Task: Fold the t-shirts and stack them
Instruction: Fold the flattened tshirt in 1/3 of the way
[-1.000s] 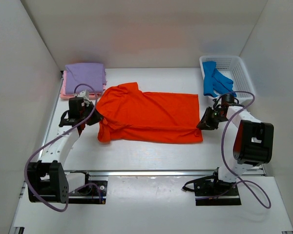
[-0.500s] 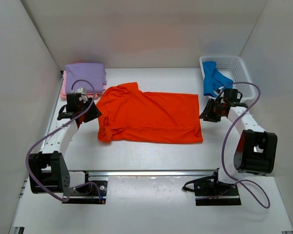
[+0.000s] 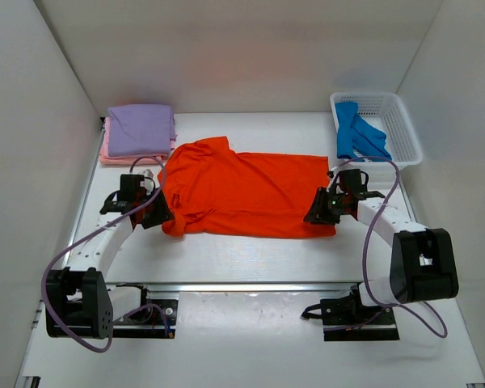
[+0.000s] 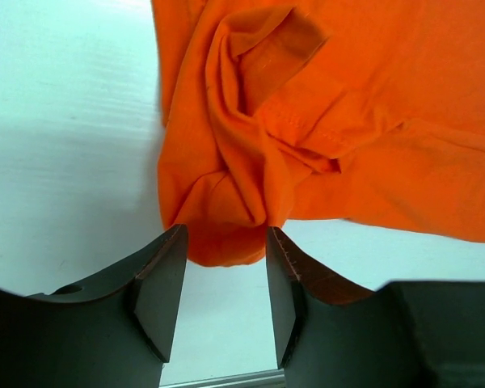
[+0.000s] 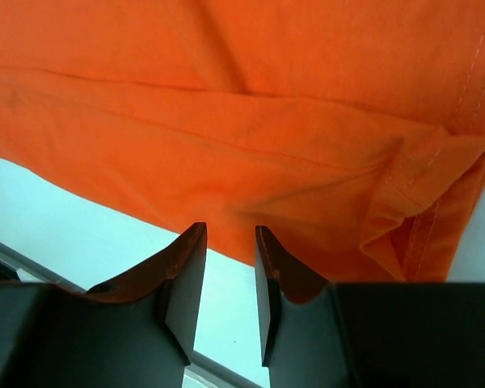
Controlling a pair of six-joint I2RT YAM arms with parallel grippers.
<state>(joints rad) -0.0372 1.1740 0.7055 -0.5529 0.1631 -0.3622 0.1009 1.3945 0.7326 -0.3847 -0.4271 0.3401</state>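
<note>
— Where's the orange shirt point(image 3: 250, 192)?
— Spread flat on the table point(image 3: 226, 259). Its bunched corner dips just between the tips of the left claw point(image 4: 224, 236). That claw stands apart and pinches nothing.
— And the right claw point(image 5: 229, 230)?
— Apart too, with a narrower gap. The shirt's long edge lies right at its tips, and a folded corner sits ahead to its right.

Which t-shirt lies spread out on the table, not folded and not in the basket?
The orange-red t-shirt, spread mid-table. The lavender t-shirt and pink t-shirt sit folded at the far left; the blue t-shirt lies in the white basket.
</note>
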